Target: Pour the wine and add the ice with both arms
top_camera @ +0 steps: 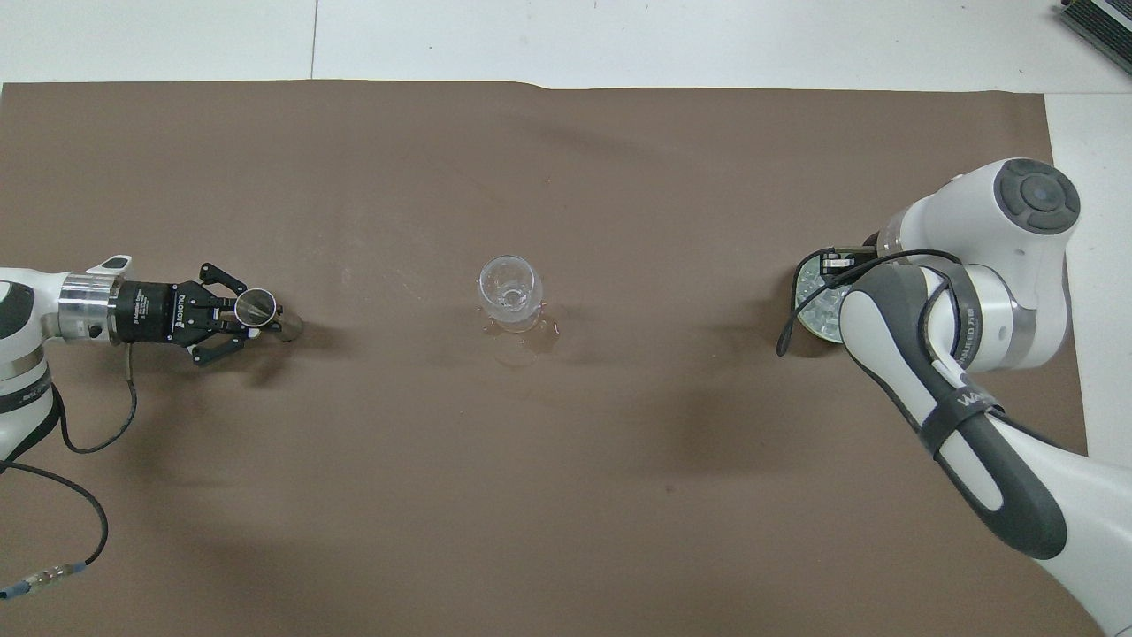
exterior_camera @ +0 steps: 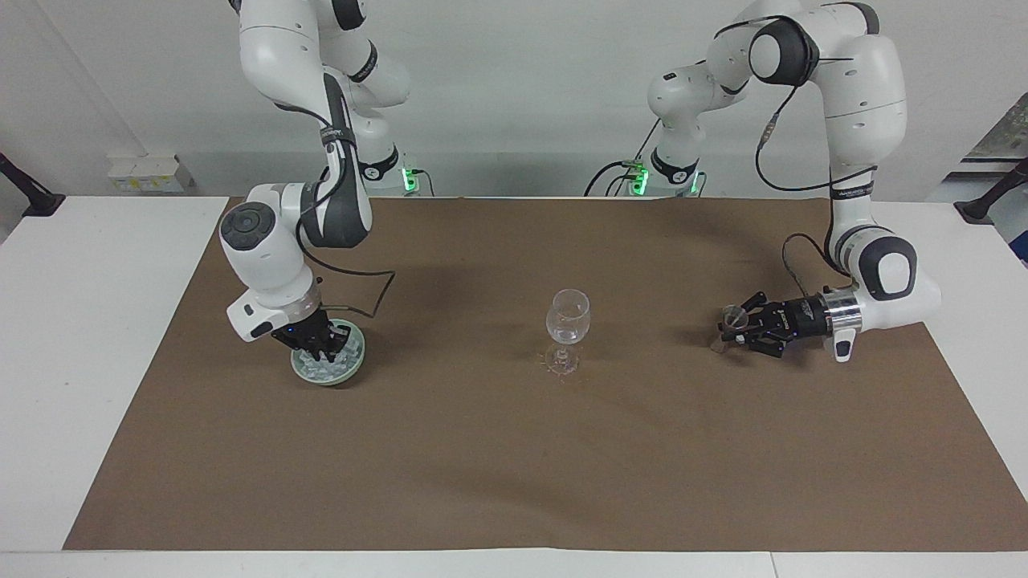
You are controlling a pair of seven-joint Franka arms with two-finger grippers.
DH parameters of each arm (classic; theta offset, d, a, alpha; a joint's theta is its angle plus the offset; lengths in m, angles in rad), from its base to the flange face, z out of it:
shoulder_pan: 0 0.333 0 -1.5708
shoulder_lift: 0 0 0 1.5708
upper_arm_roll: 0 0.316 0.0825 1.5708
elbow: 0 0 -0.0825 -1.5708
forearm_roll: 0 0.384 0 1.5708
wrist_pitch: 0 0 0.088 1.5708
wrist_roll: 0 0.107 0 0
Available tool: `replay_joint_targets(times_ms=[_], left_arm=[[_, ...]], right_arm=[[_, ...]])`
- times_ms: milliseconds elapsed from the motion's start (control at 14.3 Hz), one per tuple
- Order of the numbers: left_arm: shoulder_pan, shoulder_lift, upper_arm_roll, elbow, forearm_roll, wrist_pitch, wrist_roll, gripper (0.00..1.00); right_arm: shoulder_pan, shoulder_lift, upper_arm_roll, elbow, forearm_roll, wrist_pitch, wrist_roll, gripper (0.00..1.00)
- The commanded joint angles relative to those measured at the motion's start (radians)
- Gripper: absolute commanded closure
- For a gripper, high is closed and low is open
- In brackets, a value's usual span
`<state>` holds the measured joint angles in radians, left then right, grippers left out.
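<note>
A stemmed glass (exterior_camera: pixel 568 316) with some clear liquid in it stands mid-mat; it also shows in the overhead view (top_camera: pixel 508 287). The ice (exterior_camera: pixel 324 368) fills a small green bowl (exterior_camera: pixel 358 353) toward the right arm's end. My right gripper (exterior_camera: pixel 320 351) is down in this bowl, on the ice. In the overhead view the right arm hides most of the bowl (top_camera: pixel 811 305) and the gripper. My left gripper (exterior_camera: pixel 734 327) is shut on a small clear cup (exterior_camera: pixel 732 315) low over the mat toward the left arm's end, seen from above as well: gripper (top_camera: pixel 260 312), cup (top_camera: pixel 257 303).
A brown mat (exterior_camera: pixel 514 449) covers the white table (exterior_camera: pixel 88 321). A few wet spots lie on the mat around the glass's foot (exterior_camera: pixel 562 365).
</note>
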<state>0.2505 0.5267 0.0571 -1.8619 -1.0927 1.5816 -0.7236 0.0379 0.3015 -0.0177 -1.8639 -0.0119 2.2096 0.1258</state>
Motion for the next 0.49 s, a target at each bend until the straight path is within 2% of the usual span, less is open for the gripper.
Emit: replay_joint_targets(times_ms=[0,70,140,280,350,420], left_arm=[[0.018,-0.013,-0.011,-0.023,-0.023,0.009,0.029,1.0],[0.018,-0.014,-0.01,-0.022,-0.019,0.011,0.032,1.0],[0.019,-0.014,-0.01,-0.022,-0.016,0.008,0.039,0.93],[0.021,-0.014,-0.01,-0.02,-0.012,0.005,0.046,0.9],[0.026,-0.014,-0.01,-0.02,-0.007,0.005,0.046,0.85],[0.026,-0.014,-0.008,-0.017,-0.004,0.003,0.046,0.76]], right_arm=[[-0.004,-0.045,0.002,0.003,-0.011,-0.017,-0.026,1.0],[-0.003,-0.059,0.002,0.003,-0.01,-0.031,-0.025,1.0],[-0.003,-0.076,0.002,0.006,-0.008,-0.042,-0.021,1.0],[-0.003,-0.11,0.002,0.009,-0.007,-0.08,-0.023,1.0],[-0.003,-0.128,0.002,0.018,-0.007,-0.108,-0.025,1.0],[-0.004,-0.143,0.002,0.032,-0.005,-0.151,-0.028,1.0]])
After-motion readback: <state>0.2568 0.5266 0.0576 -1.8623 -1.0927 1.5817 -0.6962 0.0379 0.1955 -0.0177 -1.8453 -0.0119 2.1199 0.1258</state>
